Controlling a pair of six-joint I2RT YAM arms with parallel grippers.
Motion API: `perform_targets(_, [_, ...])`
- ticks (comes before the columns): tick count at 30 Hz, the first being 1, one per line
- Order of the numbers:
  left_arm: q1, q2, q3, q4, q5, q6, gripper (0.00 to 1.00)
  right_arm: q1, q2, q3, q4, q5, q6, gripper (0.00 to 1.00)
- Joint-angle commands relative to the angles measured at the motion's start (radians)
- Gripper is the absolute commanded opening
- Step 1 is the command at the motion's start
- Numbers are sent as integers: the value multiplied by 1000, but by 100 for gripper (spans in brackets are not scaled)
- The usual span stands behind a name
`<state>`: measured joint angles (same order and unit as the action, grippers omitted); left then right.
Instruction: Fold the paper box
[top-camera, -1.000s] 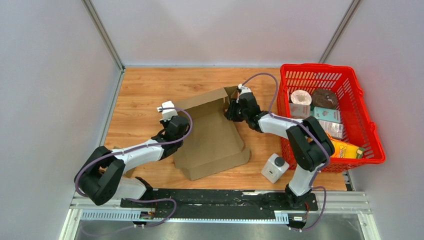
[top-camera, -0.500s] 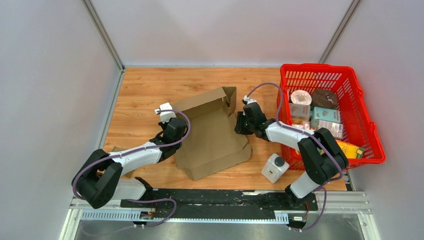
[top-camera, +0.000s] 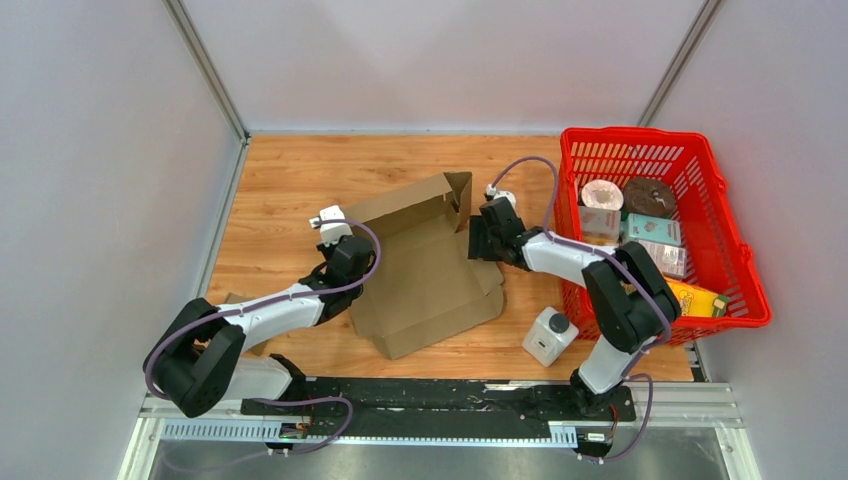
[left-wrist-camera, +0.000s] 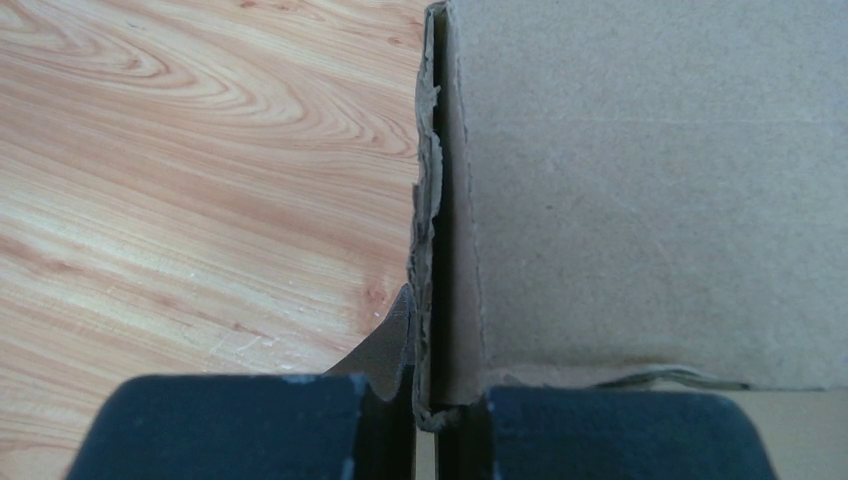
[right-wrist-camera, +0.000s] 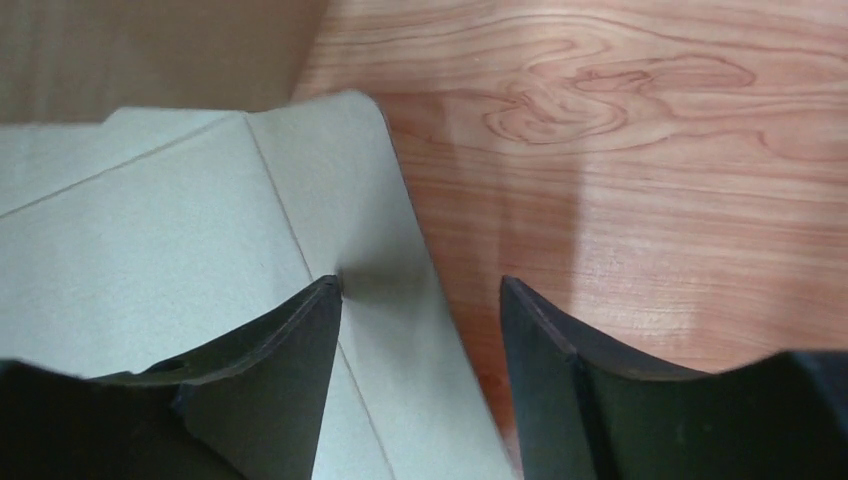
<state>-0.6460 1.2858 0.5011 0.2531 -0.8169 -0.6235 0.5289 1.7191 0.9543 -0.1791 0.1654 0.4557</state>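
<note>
The brown paper box (top-camera: 425, 270) lies open in the middle of the table, with its back wall and its far right corner flap standing up. My left gripper (top-camera: 345, 262) is shut on the box's left edge; in the left wrist view the cardboard wall (left-wrist-camera: 640, 200) stands pinched between the fingers of that gripper (left-wrist-camera: 437, 420). My right gripper (top-camera: 480, 240) is at the box's right side. In the right wrist view that gripper (right-wrist-camera: 420, 290) is open, and its jaws straddle the edge of a pale flap (right-wrist-camera: 200, 250) that lies over the wood.
A red basket (top-camera: 745, 270) full of packaged goods stands at the right. A white bottle with a black cap (top-camera: 548, 335) lies near the front, just right of the box. Grey walls close in the table at the back and on both sides.
My right gripper has left the upright far right corner flap and moved nearer and rightward to the box's right side flap. The left gripper keeps its hold and has shifted slightly.
</note>
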Motion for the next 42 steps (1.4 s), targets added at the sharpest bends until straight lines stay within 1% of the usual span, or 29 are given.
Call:
perform_targets(1, [2, -14, 1, 18, 13, -18, 0, 0, -171, -83, 250, -85, -117, 67])
perform_targets(3, [0, -11, 7, 11, 9, -21, 0, 5, -202, -103, 315, -101, -135, 70])
perform_targets(4, [0, -8, 10, 5, 7, -22, 0, 19, -213, -109, 361, -90, -147, 73])
perform_targets(5, [0, -6, 16, -3, 7, -25, 0, 23, -211, -104, 377, -74, -150, 76])
perform_targets(7, [2, -5, 19, -12, 2, -28, 0, 34, -181, -74, 377, -47, -147, 79])
perform_targets(8, [0, -5, 20, -17, 1, -31, 0, 39, -167, -33, 368, -26, -146, 79])
perform_targets(11, [0, -3, 22, -23, -4, -35, 0, 57, -127, 10, 365, 31, -149, 78])
perform_targets(12, [0, -3, 24, -26, -5, -36, 0, 62, -119, 38, 357, 83, -147, 77])
perform_targets(15, [0, 0, 25, -32, -11, -42, 0, 88, -99, 64, 329, 190, -149, 70])
perform_targets(16, [0, -2, 27, -37, -14, -44, 0, 91, -96, 66, 336, 194, -149, 61])
perform_targets(18, [-1, 4, 37, -49, -19, -47, 0, 91, -92, 70, 339, 174, -143, 46])
perform_targets(19, [-3, 7, 42, -54, -25, -44, 0, 92, -87, 87, 322, 166, -135, 33])
perform_targets(21, [-21, 12, 56, -71, -60, -41, 0, 94, -78, 125, 267, 151, -92, 19])
perform_targets(22, [-33, 14, 59, -72, -77, -33, 0, 94, -75, 156, 218, 143, -75, 8])
perform_targets(24, [-61, 23, 74, -83, -115, -27, 0, 97, -82, 172, 192, 129, -42, 1])
perform_targets(25, [-67, 26, 80, -87, -126, -22, 0, 98, -90, 193, 147, 132, 3, 0])
perform_targets(27, [-78, 32, 89, -100, -143, -22, 0, 98, -85, 240, 72, 114, 40, 0])
perform_targets(28, [-76, 35, 91, -101, -143, -24, 0, 100, -81, 257, 8, 105, 81, 0])
perform_targets(32, [-78, 33, 96, -109, -151, -27, 0, 102, -93, 268, -63, 79, 201, 0])
perform_targets(35, [-81, 32, 93, -107, -154, -27, 0, 115, -110, 255, -71, 42, 268, 0])
perform_targets(38, [-83, 33, 96, -103, -153, -21, 0, 169, -112, 229, -48, 37, 308, 0])
perform_targets(40, [-84, 32, 93, -98, -145, -15, 0, 209, -121, 167, 24, 28, 298, 0])
perform_targets(41, [-84, 30, 88, -95, -145, -15, 0, 220, -130, 141, 53, 22, 252, 1])
perform_targets(42, [-83, 24, 82, -91, -140, -15, 0, 224, -156, 91, 93, 5, 218, 14])
